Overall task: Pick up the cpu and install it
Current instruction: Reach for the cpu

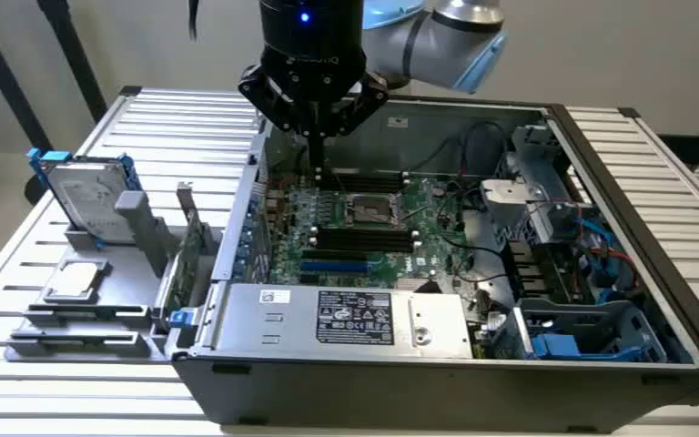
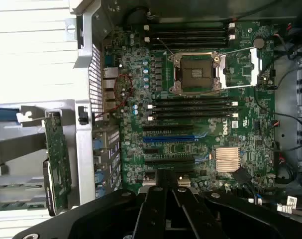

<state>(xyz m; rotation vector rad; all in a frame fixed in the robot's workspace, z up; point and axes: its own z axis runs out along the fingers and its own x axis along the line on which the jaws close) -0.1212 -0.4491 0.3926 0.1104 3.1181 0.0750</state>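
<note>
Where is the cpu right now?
The cpu lies on the grey rack at the exterior view's left, outside the case, near the upright hard drive.

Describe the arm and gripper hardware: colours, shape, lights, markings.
The arm has silver-grey rounded joints with light blue end caps. The gripper is matte black: a cylindrical body with a small blue light lit near its top, and angular black linkages tapering to slim fingers. A faint "ROBOTIQ" marking.

Exterior looks down obliquely, wrist overhead close, sharing motherboard [image 1: 429, 202]
</note>
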